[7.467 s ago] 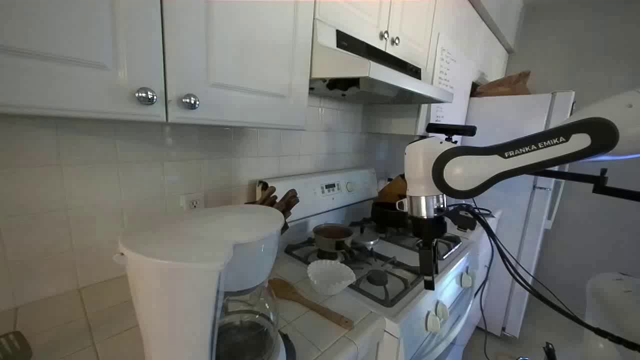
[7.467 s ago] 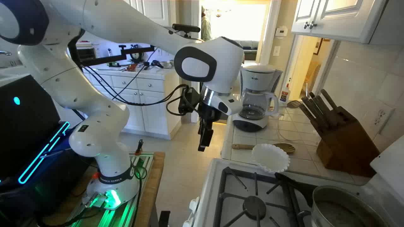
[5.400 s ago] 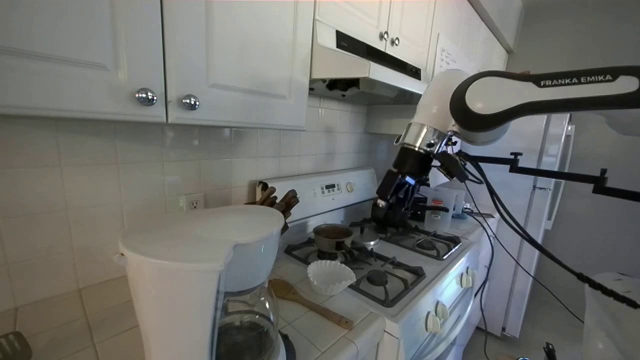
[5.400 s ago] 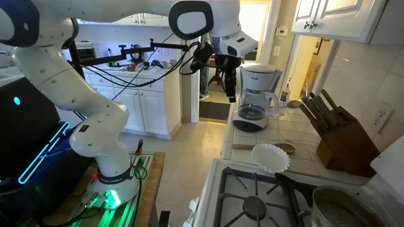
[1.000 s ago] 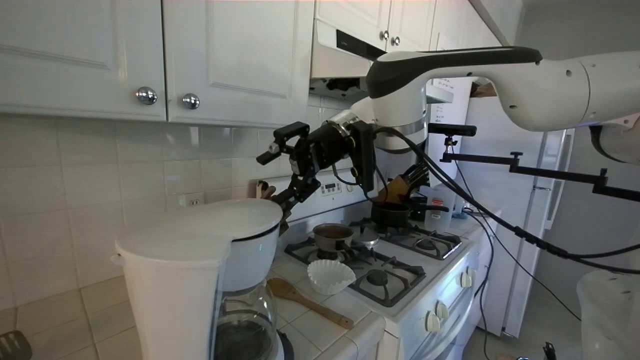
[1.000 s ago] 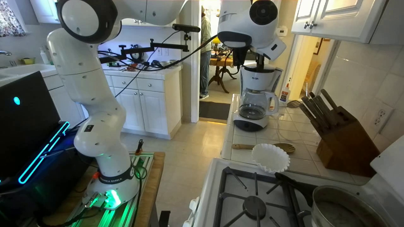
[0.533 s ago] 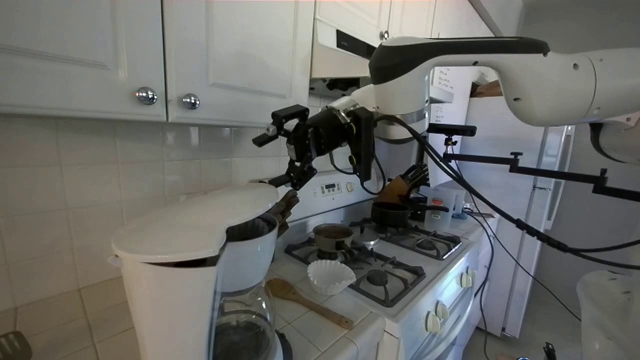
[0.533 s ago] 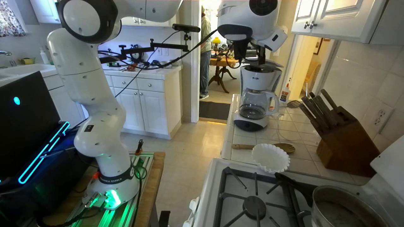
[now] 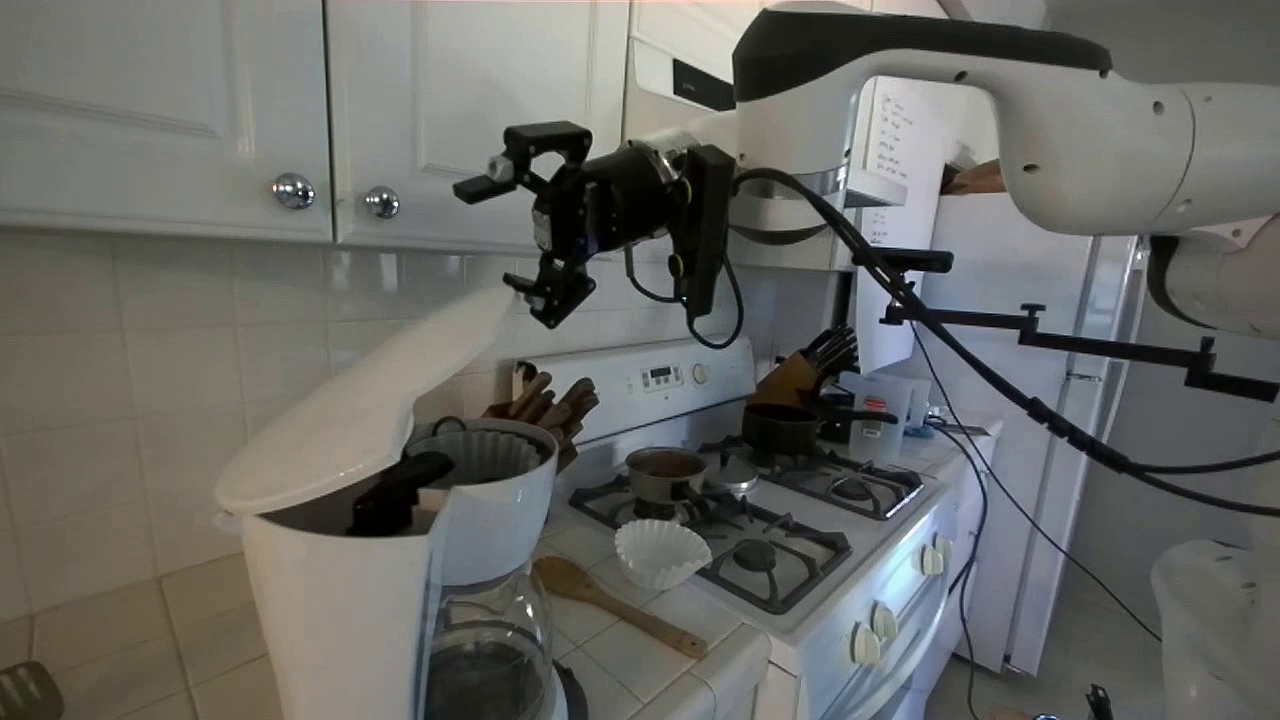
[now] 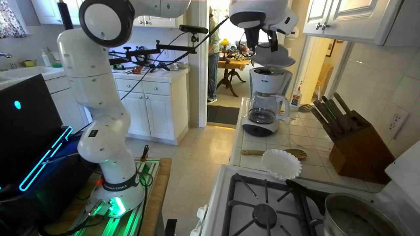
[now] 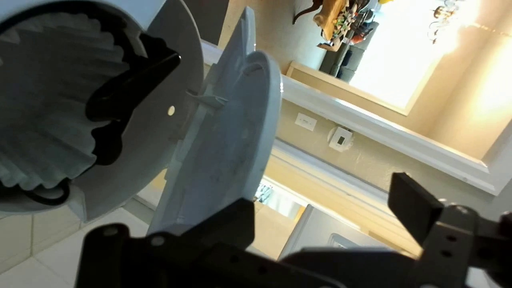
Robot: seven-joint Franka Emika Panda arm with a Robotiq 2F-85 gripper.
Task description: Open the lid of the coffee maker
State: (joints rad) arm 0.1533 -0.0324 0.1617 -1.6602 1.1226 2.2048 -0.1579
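Lid (image 9: pixel 355 415): counted at one; half a second ago it was only slightly raised, and now it is tilted up at a clear slant. It is found below and ahead of the jaws, running down and away from them to its hinged end.
Jaws: one pair, spread wide, nothing clasped; the lid's raised edge seems to be touched by a single finger (image 11: pixel 236 224), so it is judged to be pushed up rather than held.
Opening: judged well under way, not finished; the lid probably needs to be pushed further back, as it might fall if the finger were slipped away now.
Pleated liner (image 11: pixel 48 104): one, laid bare beneath the jaws along with one black handle (image 11: pixel 130 88).
Coffee maker (image 10: pixel 265 82): one, stood upright on the bench (image 10: pixel 251 143) below the jaws.
Carafe (image 9: pixel 490 645): one, seated in the coffee maker, below the jaws.
Fluted cup (image 10: pixel 281 164): one, white, lower than the jaws and apart from them.
Wooden spoon (image 9: pixel 620 605): one, on the bench, lower than the jaws.
Pans: two on the stove (image 9: pixel 620 385), well apart from the jaws: a saucepan (image 9: pixel 665 478) and a dark pan (image 9: pixel 782 432).
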